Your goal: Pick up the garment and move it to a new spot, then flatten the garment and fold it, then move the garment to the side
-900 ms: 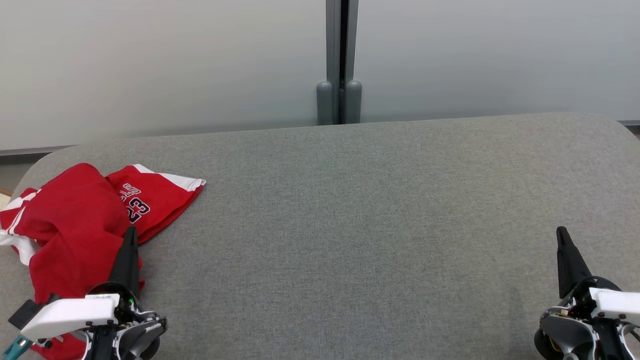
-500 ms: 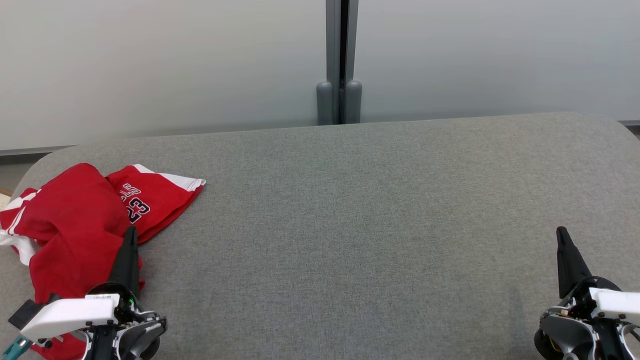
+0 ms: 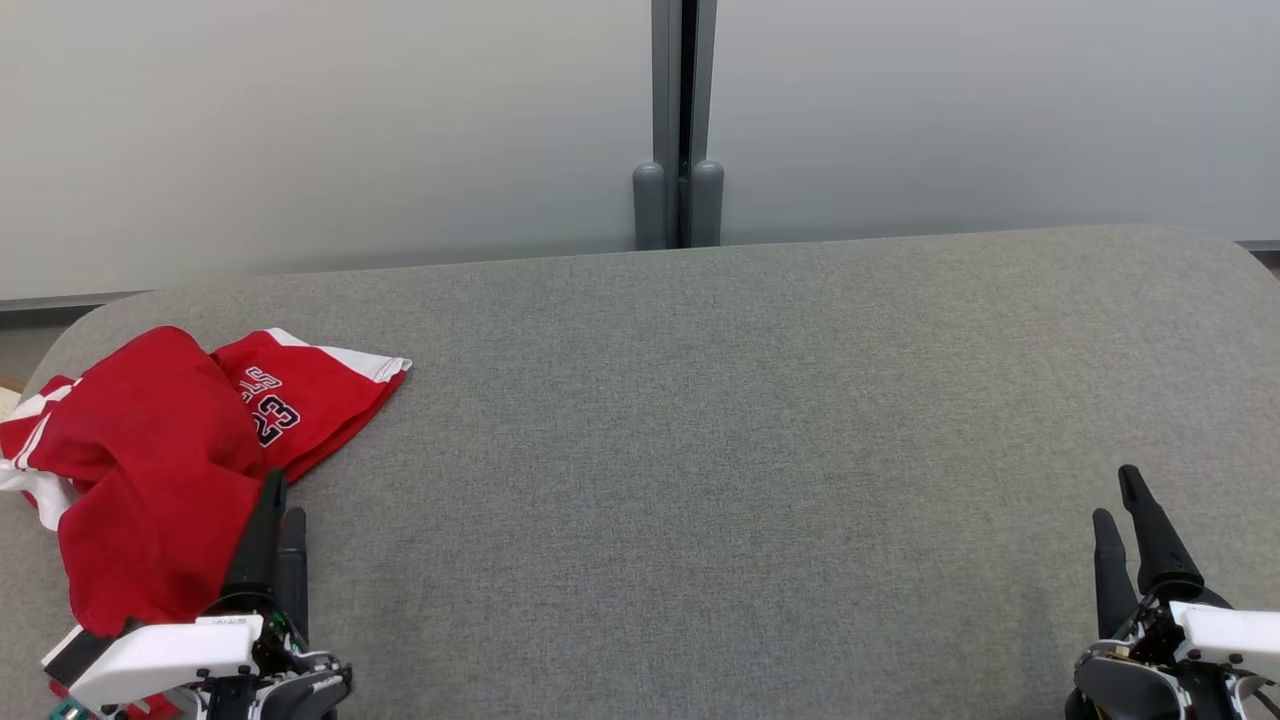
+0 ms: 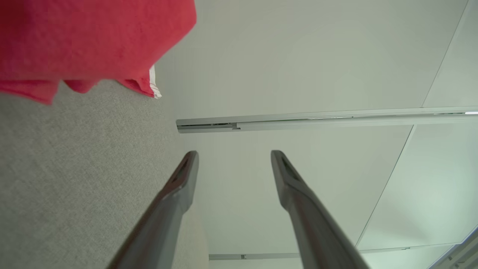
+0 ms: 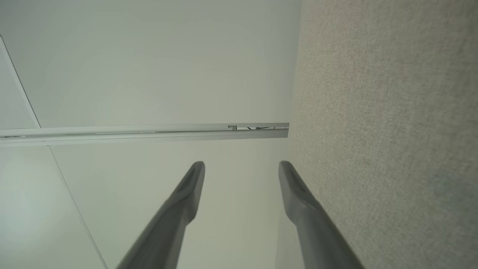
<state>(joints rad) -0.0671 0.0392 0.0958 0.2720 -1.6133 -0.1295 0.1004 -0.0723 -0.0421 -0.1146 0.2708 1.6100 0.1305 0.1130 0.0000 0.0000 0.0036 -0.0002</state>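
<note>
I see a grey padded surface (image 3: 700, 430) backed by pale wall panels (image 3: 300, 130) and a grey post (image 3: 680, 120). The red garment (image 3: 150, 470) lies crumpled at the surface's left end, long axis running near-left to far-right, its white-trimmed corner pointing inward. My left gripper (image 3: 283, 500) sits at its near edge, fingers apart; my right gripper (image 3: 1114, 493), also spread, is well apart from it.

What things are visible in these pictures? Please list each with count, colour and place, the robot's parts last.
garment: one, red with white trim, crumpled at the left end of the padded surface
padded surface: one, grey fabric, across the foreground
wall panels: two, pale, behind the surface
post: one, dark grey, between the panels
left gripper: one, dark fingers, open, by the garment's near edge
right gripper: one, dark fingers, open, over bare surface at the lower right
</note>
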